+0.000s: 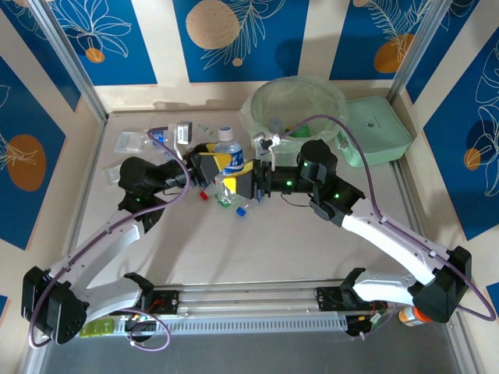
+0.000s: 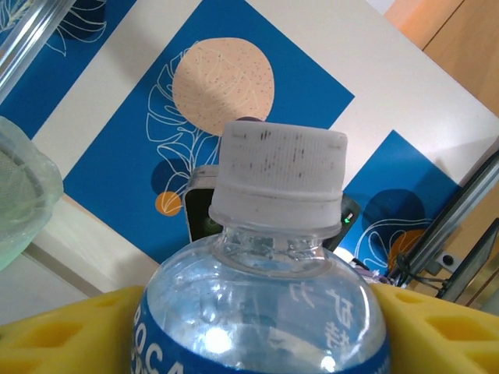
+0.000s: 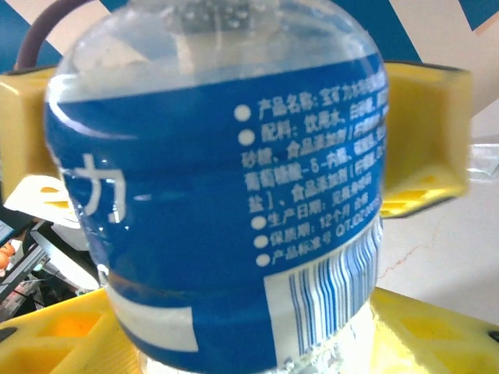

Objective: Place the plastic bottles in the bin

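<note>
Beige table (image 1: 273, 249), blue walls (image 1: 234, 39); left end effector (image 1: 217, 165), right end effector (image 1: 234, 185) straddle bottle (image 1: 228, 149); grip indeterminable.

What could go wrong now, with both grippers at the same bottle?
The bottle sits between the left gripper and the right gripper. Whether either grips firmly cannot be told, so it may slip and fall. Their yellow fingers are close together and might collide. The purple cable arcs over the bin and could snag.

A clear bottle (image 1: 228, 153) (image 2: 257, 304) (image 3: 218, 202) with a blue label and a pale cap is upright in the air above mid-bench (image 1: 257, 249). Small crushed bottles (image 1: 226, 200) lie on the table below it. The round pale-green bin (image 1: 261, 109), bag-lined, sits upright behind it.
</note>
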